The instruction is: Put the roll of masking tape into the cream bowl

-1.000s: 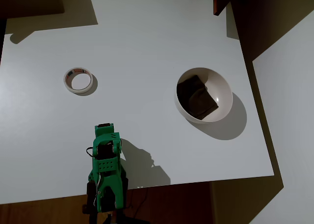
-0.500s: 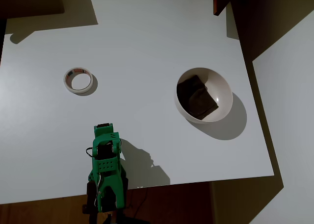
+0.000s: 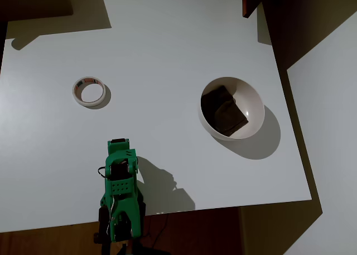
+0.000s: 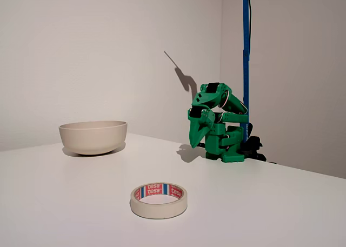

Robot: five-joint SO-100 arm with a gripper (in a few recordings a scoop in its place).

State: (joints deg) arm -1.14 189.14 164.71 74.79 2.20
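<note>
The roll of masking tape lies flat on the white table at the left of the overhead view; in the fixed view the tape is in the foreground, with red and blue print on its inner core. The cream bowl stands to the right, upright. My green gripper is folded down near the table's front edge, well apart from both. In the fixed view the gripper points down at the table with its fingers together and nothing in them.
A dark blocky object lies inside the bowl. The arm's base sits at the table's edge beside a blue pole. A dark wooden piece overhangs the far edge of the table.
</note>
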